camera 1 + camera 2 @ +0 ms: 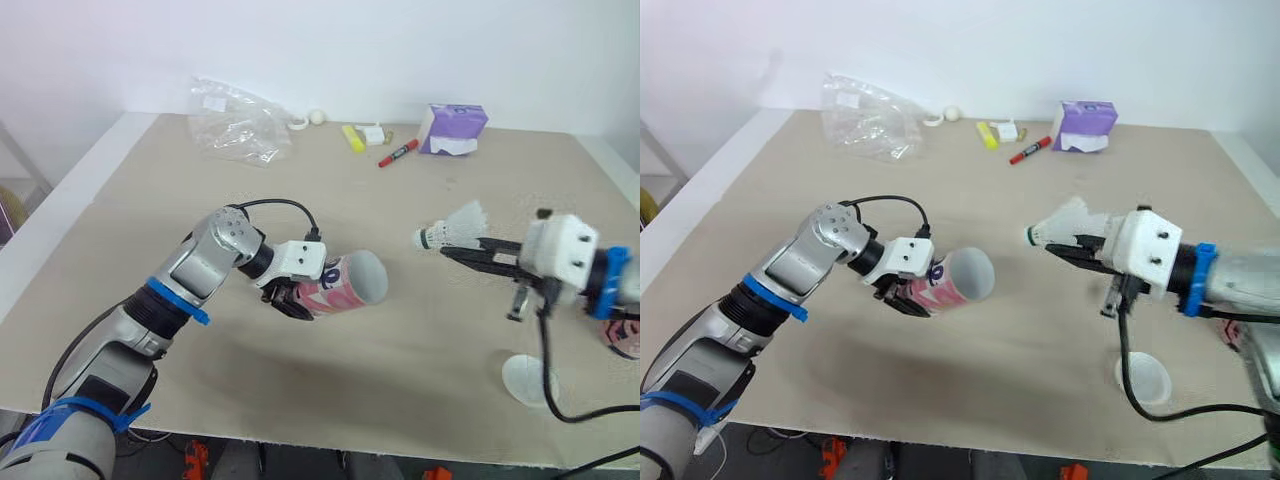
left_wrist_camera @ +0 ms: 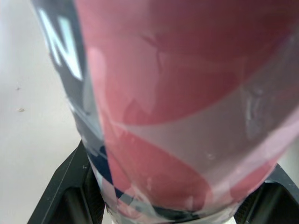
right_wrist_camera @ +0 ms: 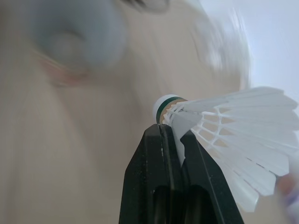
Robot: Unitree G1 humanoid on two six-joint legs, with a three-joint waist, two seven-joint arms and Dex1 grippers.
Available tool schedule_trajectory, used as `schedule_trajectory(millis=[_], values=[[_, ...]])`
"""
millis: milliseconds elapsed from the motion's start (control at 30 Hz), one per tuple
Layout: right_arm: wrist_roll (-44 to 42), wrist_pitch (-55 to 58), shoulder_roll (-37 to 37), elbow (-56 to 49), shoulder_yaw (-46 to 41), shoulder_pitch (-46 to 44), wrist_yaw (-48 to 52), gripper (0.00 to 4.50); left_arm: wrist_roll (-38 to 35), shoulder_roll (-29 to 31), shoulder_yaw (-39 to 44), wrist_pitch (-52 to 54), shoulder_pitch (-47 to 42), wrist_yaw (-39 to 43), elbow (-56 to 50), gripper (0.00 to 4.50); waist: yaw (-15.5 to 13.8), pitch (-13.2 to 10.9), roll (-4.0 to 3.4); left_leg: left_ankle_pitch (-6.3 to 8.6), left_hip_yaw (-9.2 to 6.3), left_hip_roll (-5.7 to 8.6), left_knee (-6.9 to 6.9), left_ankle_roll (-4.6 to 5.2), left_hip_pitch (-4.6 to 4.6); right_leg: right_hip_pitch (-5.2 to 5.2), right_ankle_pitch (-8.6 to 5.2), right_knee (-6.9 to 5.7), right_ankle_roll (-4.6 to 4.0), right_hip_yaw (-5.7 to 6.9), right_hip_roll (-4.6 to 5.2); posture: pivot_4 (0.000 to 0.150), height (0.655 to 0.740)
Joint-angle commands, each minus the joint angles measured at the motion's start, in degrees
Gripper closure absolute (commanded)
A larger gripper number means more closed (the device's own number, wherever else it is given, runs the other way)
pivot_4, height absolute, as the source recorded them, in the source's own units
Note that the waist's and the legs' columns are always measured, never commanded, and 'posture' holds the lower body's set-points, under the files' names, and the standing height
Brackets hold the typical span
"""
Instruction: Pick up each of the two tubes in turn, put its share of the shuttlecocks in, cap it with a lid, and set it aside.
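Note:
My left gripper (image 1: 290,298) is shut on a pink, white and dark blue tube (image 1: 345,283), held tilted above the table with its open mouth facing right. The tube (image 2: 177,107) sits between the black fingers in the left wrist view. To the right, my right gripper (image 1: 458,250) is shut on a white shuttlecock (image 1: 452,229), cork end pointing left toward the tube mouth, a short gap away. In the right wrist view the shuttlecock (image 3: 219,135) is pinched at its feather base. A white round lid (image 1: 530,379) lies on the table near the front right.
A crumpled clear plastic bag (image 1: 235,122) lies at the back left. A yellow block (image 1: 353,138), a red marker (image 1: 398,153) and a purple tissue pack (image 1: 452,129) line the far edge. Another pink object (image 1: 622,335) peeks out beside my right wrist.

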State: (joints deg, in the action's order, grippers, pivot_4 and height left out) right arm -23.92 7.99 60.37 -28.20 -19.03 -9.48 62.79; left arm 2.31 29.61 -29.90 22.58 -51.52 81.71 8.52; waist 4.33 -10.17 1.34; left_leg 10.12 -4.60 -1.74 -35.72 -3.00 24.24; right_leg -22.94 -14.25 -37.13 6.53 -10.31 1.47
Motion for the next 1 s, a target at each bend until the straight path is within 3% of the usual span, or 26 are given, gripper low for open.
schedule_trajectory(millis=[33,700,800,1000], values=[[0.38,-2.91,1.28,-3.15,-0.13,0.23,2.22,4.48,0.16,-0.84,-0.22,0.38,-0.64,-0.13,1.39,1.60,0.02,-0.02,0.02,-0.01,0.00,0.02,-0.11,-0.01,0.05,0.00,0.04,0.00,-0.02,0.00,0.02,0.150,0.7400],[3.92,-7.52,-3.74,-3.00,12.01,-5.63,0.72,4.48,0.78,-1.35,-0.47,0.80,-0.70,-0.21,1.42,1.60,-0.19,-0.04,0.06,-0.01,0.00,0.06,-0.35,-0.01,0.17,0.01,0.10,0.00,0.01,-0.01,0.05,0.150,0.7400],[1.72,-5.20,-3.89,-3.68,11.86,-6.42,0.52,3.53,0.72,-1.30,-0.51,1.01,-0.55,-0.18,1.12,1.60,-0.18,-0.04,0.06,-0.01,0.00,0.06,-0.35,-0.01,0.17,0.01,0.10,0.00,0.00,-0.01,0.05,0.150,0.7400],[-4.30,0.37,-4.23,-5.02,8.24,-6.96,-1.49,0.47,0.78,-1.46,-0.59,0.99,-0.59,-0.34,1.11,1.60,-0.18,-0.04,0.06,-0.01,0.00,0.06,-0.35,-0.01,0.17,0.01,0.10,0.00,0.00,-0.01,0.05,0.150,0.7400]])
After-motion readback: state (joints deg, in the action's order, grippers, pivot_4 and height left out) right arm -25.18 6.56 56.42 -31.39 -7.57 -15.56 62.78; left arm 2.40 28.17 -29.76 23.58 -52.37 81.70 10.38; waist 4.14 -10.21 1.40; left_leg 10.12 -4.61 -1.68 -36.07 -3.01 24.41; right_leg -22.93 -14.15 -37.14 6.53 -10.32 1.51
